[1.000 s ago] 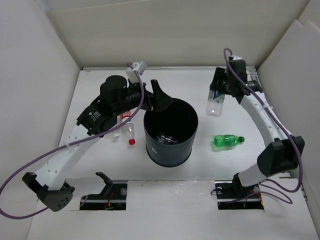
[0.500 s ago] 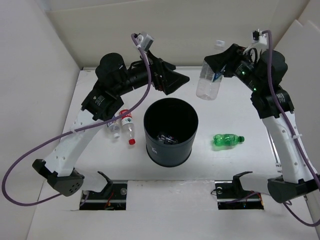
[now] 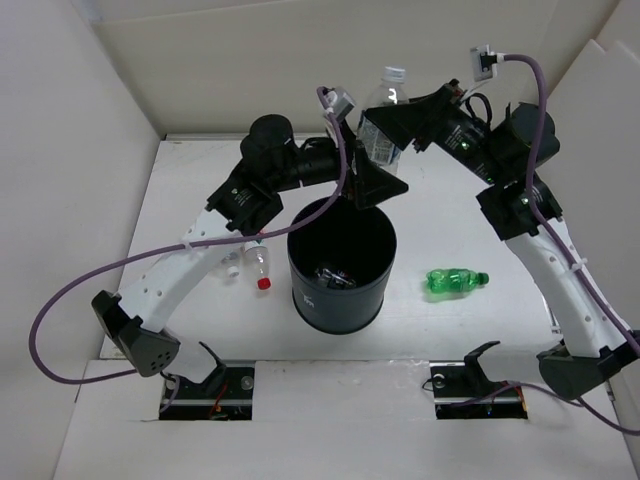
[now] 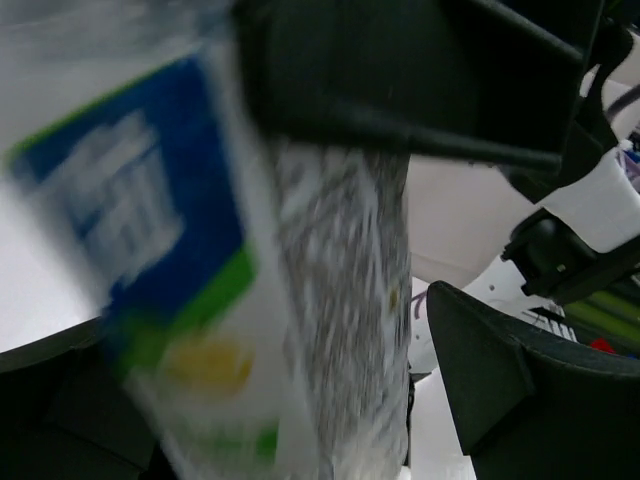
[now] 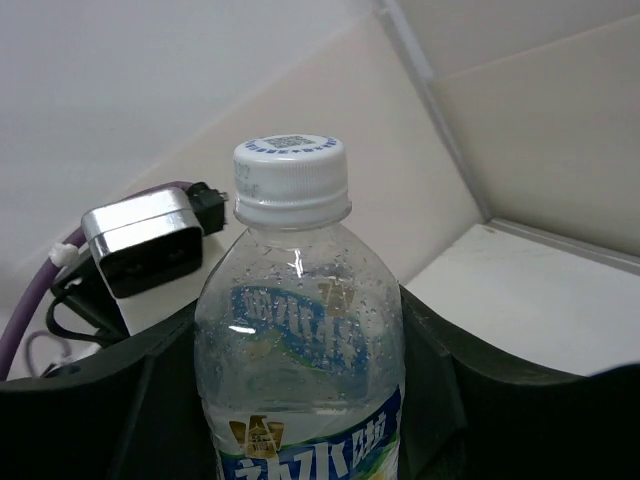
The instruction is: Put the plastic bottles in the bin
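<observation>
My right end effector (image 3: 388, 138) is partly closed around a clear blue-labelled bottle (image 5: 300, 320), holding it upright in the air over the far rim of the bin (image 3: 340, 310). My left end effector (image 3: 368, 172) gapes wide around its lower part, about to close on it. A few bottles (image 3: 335, 275) seem to lie in the bin already; left are this one to drop, the green bottle (image 3: 455, 282) on the desk (image 3: 450, 330) to the bin's right, and the red-capped bottle (image 3: 260, 265) with a small clear bottle (image 3: 232, 267) on its left.

blurred blue-labelled bottle (image 4: 190, 240), close up
</observation>
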Controlling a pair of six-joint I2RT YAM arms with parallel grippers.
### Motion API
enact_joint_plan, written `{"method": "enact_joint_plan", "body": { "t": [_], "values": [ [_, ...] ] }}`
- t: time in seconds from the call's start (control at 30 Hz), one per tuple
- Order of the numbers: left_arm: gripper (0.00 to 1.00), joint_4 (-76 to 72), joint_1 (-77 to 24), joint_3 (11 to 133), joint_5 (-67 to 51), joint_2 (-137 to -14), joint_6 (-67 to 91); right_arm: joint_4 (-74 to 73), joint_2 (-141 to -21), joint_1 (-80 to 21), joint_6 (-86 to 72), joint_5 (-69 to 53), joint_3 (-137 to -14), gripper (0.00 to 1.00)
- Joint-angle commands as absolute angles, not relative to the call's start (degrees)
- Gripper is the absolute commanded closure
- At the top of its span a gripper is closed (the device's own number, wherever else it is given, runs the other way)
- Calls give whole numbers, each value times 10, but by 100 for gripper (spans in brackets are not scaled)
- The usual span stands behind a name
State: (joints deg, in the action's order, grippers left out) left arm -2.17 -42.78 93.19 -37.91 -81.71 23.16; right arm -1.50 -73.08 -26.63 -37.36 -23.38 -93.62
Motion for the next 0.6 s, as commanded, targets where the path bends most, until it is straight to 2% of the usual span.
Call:
{"method": "enact_joint_plan", "body": {
  "t": [0.0,0.07,0.1,0.13,0.17,0.2,0.23,0.27,0.3,0.33,0.37,0.47,0.57],
  "values": [
    [0,-32,-452,978,-377,-822,201,75,-743,-290,-405,-265,-947,96],
    [2,-38,-452,970,-361,-822,201,84,-751,-296,-414,-273,-947,95],
    [8,-47,-452,957,-353,-806,201,84,-751,-302,-414,-273,-947,95],
    [17,-62,-452,949,-339,-800,201,84,-756,-302,-414,-273,-947,93],
    [31,-62,-452,943,-331,-792,201,84,-756,-302,-414,-273,-941,92],
    [65,-68,-452,938,-317,-785,201,84,-756,-302,-414,-273,-933,82],
    [77,-68,-452,926,-306,-770,201,84,-751,-302,-409,-273,-928,64],
    [82,-68,-452,921,-286,-763,201,84,-741,-302,-409,-273,-922,41],
    [83,-68,-452,916,-275,-755,194,84,-735,-302,-399,-266,-907,24],
    [85,-62,-452,900,-267,-739,186,84,-719,-297,-390,-261,-897,2],
    [87,-54,-452,891,-257,-732,180,84,-709,-297,-390,-261,-887,0],
    [87,-37,-452,841,-248,-699,167,33,-667,-264,-358,-241,-848,0],
    [87,-44,-452,769,-234,-659,172,-76,-618,-245,-301,-153,-821,0]
  ]
}}
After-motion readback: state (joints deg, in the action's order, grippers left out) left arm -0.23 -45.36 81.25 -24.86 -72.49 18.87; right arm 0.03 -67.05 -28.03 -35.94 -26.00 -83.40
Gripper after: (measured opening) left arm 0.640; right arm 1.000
